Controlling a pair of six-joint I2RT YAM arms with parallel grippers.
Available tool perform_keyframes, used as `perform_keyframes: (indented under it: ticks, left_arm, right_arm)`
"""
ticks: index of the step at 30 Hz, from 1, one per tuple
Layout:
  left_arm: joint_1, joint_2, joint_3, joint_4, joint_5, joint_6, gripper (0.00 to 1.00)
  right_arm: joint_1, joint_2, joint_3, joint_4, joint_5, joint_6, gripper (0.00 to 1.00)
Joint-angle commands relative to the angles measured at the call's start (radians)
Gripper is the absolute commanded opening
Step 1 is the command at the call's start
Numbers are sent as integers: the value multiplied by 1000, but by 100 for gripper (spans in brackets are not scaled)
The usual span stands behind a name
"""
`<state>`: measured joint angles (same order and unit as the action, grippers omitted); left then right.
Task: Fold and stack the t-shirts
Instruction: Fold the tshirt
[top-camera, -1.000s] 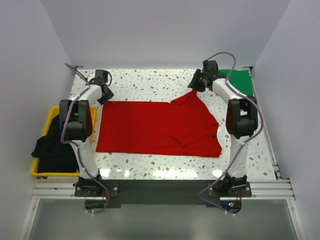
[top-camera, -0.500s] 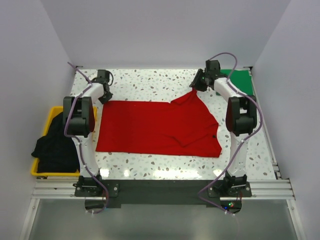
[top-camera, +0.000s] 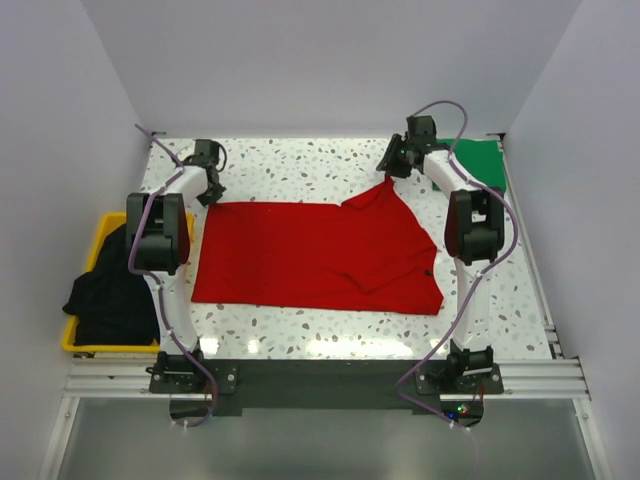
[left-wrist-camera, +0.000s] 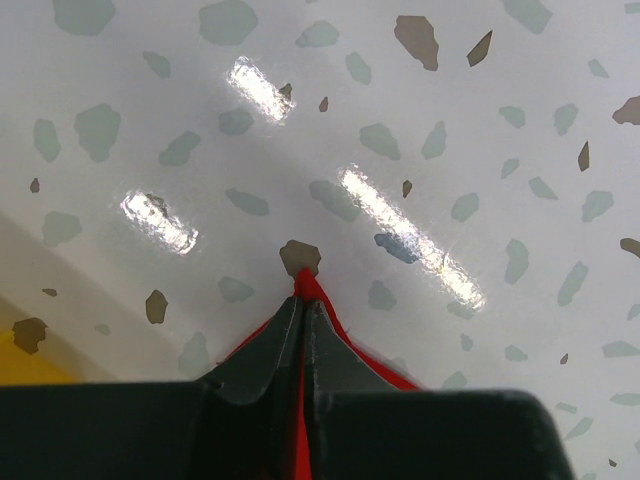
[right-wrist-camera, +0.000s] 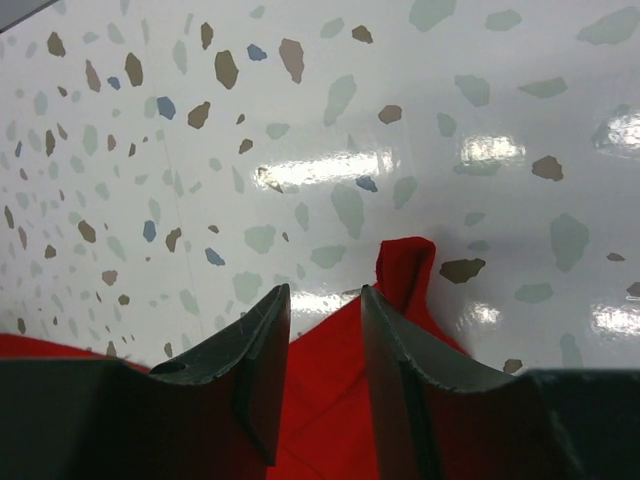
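Bin (top-camera: 72, 338): yellow, near left beside the table edge; black shirt (top-camera: 105, 295) heaped in it, its shape unreadable.
Red shirt (top-camera: 300, 255): spread mid-table, right side folded over.
Left gripper (left-wrist-camera: 302, 300): fingers pressed together on the red shirt's far left corner.
Right gripper (right-wrist-camera: 322, 300): part open at the far right corner, which is raised to a peak.
Green shirt (top-camera: 480, 160): far right, partly behind the arm.
Table (top-camera: 300, 160): glossy white, speckled.
Walls (top-camera: 320, 60): plain, pale.
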<state>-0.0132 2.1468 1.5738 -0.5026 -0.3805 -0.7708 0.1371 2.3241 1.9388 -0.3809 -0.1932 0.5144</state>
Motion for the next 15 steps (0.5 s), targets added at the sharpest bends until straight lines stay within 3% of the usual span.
perform_keyframes:
  ticks: [1,15]
  left_arm:
    - [7,2,-14,7,18,-12,6]
    - [7,-1,-14,21,38,-7,4]
  right_arm:
    - [1,-9,13,-30,56,-16,38]
    - [-1,55,83,-67,130,-24,38]
